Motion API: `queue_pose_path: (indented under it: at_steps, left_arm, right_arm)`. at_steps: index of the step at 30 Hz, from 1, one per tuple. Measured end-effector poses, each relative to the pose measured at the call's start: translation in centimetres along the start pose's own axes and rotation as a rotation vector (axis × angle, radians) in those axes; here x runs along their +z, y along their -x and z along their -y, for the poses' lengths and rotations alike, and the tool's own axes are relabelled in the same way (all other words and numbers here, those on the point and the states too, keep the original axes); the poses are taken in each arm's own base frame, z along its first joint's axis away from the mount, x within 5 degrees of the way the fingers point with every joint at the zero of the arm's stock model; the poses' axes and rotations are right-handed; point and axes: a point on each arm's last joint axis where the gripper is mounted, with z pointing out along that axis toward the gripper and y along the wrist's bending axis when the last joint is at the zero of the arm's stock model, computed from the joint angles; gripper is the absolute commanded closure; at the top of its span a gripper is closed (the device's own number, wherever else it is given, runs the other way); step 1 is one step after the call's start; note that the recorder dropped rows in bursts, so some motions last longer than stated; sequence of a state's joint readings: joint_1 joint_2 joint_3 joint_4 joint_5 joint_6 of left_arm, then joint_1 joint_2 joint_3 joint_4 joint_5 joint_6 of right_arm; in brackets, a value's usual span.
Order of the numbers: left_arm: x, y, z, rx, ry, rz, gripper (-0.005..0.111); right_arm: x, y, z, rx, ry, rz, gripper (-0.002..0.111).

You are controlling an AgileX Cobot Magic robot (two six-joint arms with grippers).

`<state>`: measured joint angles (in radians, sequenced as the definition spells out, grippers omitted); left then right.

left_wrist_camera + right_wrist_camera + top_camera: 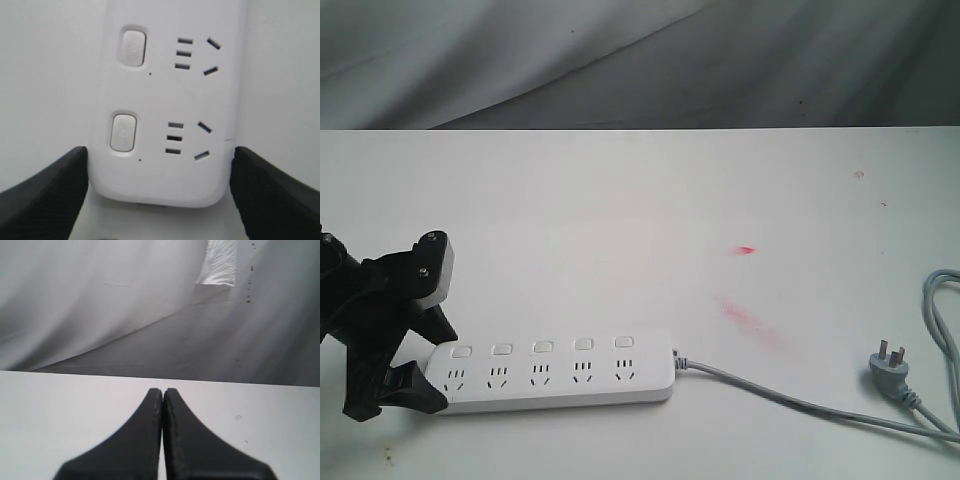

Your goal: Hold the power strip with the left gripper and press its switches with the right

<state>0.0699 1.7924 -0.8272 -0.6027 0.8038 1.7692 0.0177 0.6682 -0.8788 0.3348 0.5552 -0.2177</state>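
left gripper (432, 362) sits nearest, at the front left corner of the white table (620, 200), with a light grey block (433, 268) on top. its two black fingers (45, 200) are clamped on the left end of the power strip (555, 392) — one pressed against each long side, the rounded end between them. the power strip lies flat along the front of the table, sockets up, running from the gripper toward the middle. five switches (542, 347) stand in a row along its far side, one behind each socket. a grey cord (790, 400) leaves the right end of the strip and runs to the right edge of view, and its plug (890, 365) lies on the table well apart from the strip. two red smears (745, 318) mark the table beyond the cord. right gripper (163, 391) is outside the exterior view — its own camera shows its fingers pressed together with nothing between them, above the table, grey cloth (100, 305) behind.
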Motion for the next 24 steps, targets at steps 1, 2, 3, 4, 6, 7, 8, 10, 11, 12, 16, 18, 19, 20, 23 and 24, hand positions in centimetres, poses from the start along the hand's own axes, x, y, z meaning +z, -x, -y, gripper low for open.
queue_pose_path:
  at_steps: [1,2,3,4,6,7,8,10,11,12,16,18,19,20,23,24]
  left_arm:
    - [0.0,0.0,0.0,0.0,0.0,0.0,0.067]
    - [0.0,0.0,0.0,0.0,0.0,0.0,0.067]
    - [0.0,0.0,0.0,0.0,0.0,0.0,0.067]
    - [0.0,0.0,0.0,0.0,0.0,0.0,0.067]
    - [0.0,0.0,0.0,0.0,0.0,0.0,0.067]
    - [0.0,0.0,0.0,0.0,0.0,0.0,0.067]
    - [0.0,0.0,0.0,0.0,0.0,0.0,0.067]
    - [0.0,0.0,0.0,0.0,0.0,0.0,0.067]
    - [0.0,0.0,0.0,0.0,0.0,0.0,0.067]
    - [0.0,0.0,0.0,0.0,0.0,0.0,0.067]
    - [0.0,0.0,0.0,0.0,0.0,0.0,0.067]
    - [0.0,0.0,0.0,0.0,0.0,0.0,0.067]
    - [0.0,0.0,0.0,0.0,0.0,0.0,0.067]
    - [0.0,0.0,0.0,0.0,0.0,0.0,0.067]
    - [0.0,0.0,0.0,0.0,0.0,0.0,0.067]
    - [0.0,0.0,0.0,0.0,0.0,0.0,0.067]
  right_arm:
    - [0.0,0.0,0.2,-0.006,-0.017,-0.004,0.108]
    - [0.0,0.0,0.3,-0.013,-0.034,-0.002,0.108]
    - [-0.1,0.0,0.4,-0.028,-0.048,-0.003,0.108]
    - [-0.2,0.0,0.5,-0.042,-0.062,0.0,0.108]
    - [-0.6,-0.1,0.7,-0.065,-0.087,0.008,0.108]
    - [-0.9,-0.1,0.8,-0.072,-0.1,0.021,0.108]
    - [-1.1,-0.2,0.9,-0.075,-0.111,0.04,0.108]
    - [-1.5,-0.8,1.0,-0.081,-0.125,0.08,0.108]
    - [-1.7,-1.1,1.0,-0.081,-0.128,0.092,0.108]
    - [-1.7,-1.6,1.0,-0.079,-0.13,0.097,0.108]
    - [-1.7,-4.1,1.2,-0.07,-0.133,0.079,0.108]
    - [-1.6,-5.0,1.3,-0.07,-0.136,0.065,0.108]
    - [-1.7,-5.6,1.4,-0.071,-0.137,0.054,0.108]
    - [-1.7,-6.1,1.4,-0.075,-0.14,0.048,0.108]
    - [-1.8,-7.3,1.6,-0.073,-0.15,0.033,0.108]
    - [-1.9,-7.6,1.6,-0.072,-0.155,0.033,0.108]
